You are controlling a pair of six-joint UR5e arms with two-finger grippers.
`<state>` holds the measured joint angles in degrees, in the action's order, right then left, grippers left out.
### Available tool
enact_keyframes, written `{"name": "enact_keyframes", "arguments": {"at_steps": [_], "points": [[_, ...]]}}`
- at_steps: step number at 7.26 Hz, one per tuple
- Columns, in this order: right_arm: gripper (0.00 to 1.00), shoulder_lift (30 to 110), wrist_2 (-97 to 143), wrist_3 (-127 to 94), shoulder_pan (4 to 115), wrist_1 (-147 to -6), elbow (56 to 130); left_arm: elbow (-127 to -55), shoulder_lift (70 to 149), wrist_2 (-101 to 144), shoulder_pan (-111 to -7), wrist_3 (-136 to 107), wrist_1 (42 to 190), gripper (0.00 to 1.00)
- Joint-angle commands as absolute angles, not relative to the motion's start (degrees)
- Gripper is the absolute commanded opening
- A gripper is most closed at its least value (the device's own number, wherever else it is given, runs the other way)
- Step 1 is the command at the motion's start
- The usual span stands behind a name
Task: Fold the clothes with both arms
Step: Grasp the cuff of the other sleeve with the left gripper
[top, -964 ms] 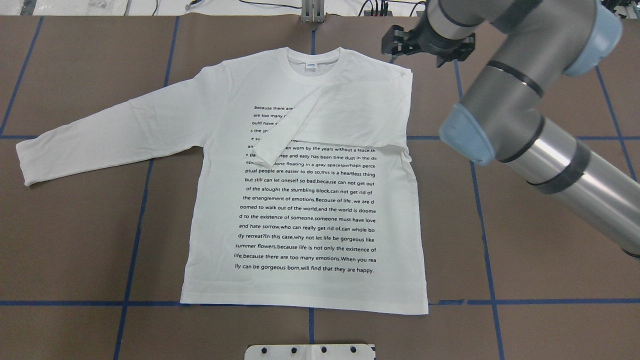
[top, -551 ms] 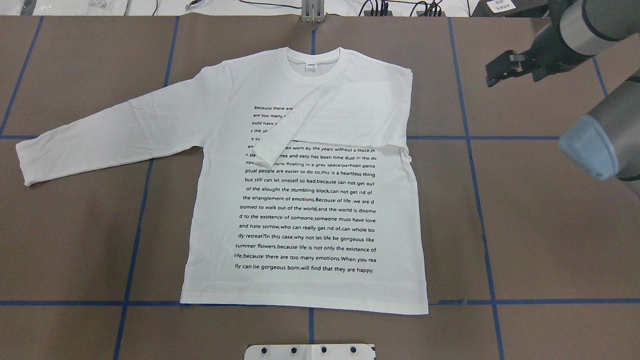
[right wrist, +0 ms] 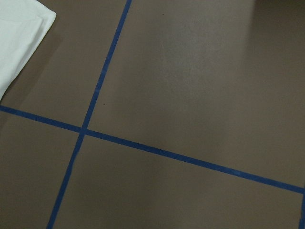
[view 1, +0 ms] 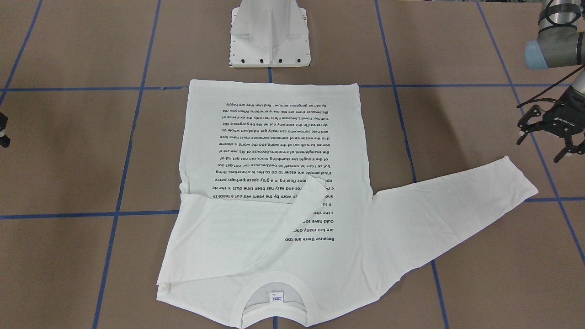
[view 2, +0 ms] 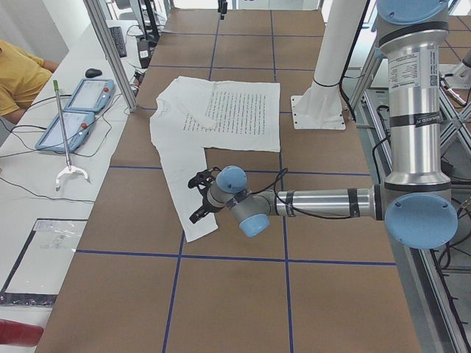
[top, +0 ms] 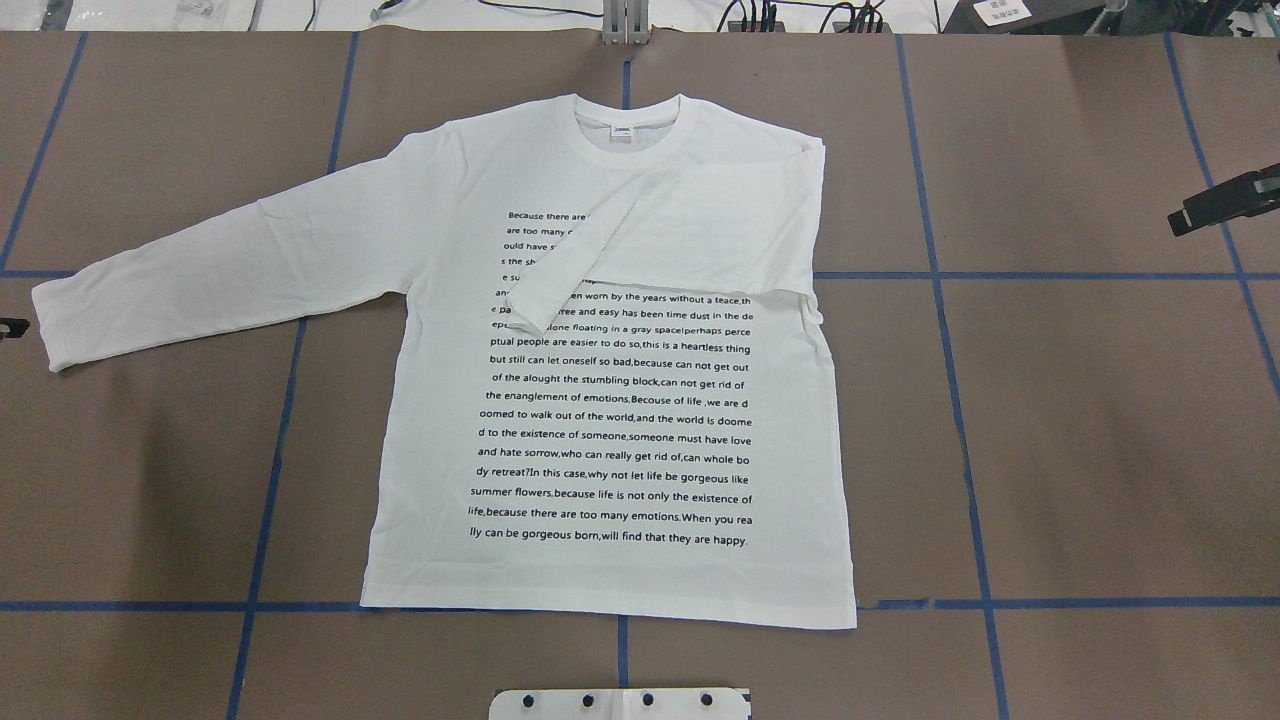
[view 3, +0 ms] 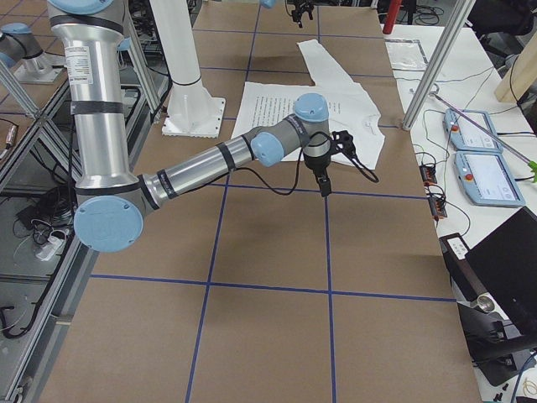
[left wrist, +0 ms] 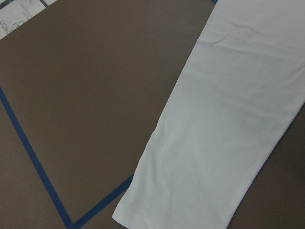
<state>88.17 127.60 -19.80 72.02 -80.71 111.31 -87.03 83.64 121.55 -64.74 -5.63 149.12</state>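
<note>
The white long-sleeved shirt (top: 610, 420) lies flat with its black text up and its collar (top: 630, 125) away from the robot. One sleeve (top: 690, 230) is folded across the chest; the other sleeve (top: 200, 270) stretches out to the overhead view's left. My left gripper (view 1: 546, 137) hovers open just beyond that sleeve's cuff (view 1: 516, 183), touching nothing; its wrist view looks down on the sleeve (left wrist: 224, 143). My right gripper (top: 1215, 205) is off at the table's right side, clear of the shirt, its fingers spread and empty in the exterior right view (view 3: 331, 164).
The white pedestal base (view 1: 269, 36) stands just behind the shirt's hem. Blue tape lines (top: 960, 400) grid the brown table. A side bench holds two teach pendants (view 2: 77, 110), and a person's yellow sleeve (view 2: 18, 77) shows there. Cables (top: 760, 15) lie along the far edge.
My right arm has pulled away from the shirt's shoulder to the table's right edge. The left gripper has come into the overhead view at the left edge. The shirt has not moved.
</note>
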Motion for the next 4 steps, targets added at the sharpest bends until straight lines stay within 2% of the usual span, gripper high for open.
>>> {"name": "enact_keyframes", "arguments": {"at_steps": [1, 4], "points": [[1.0, 89.6, 127.6, -19.5, 72.5, -80.0, 111.1, -83.9, 84.7, 117.9, -58.9, -5.5, 150.2, 1.0], [1.0, 90.4, 127.5, -19.3, 72.5, -80.0, 111.2, -80.5, 84.7, 117.9, -57.7, -5.4, 152.9, 1.0]]}}
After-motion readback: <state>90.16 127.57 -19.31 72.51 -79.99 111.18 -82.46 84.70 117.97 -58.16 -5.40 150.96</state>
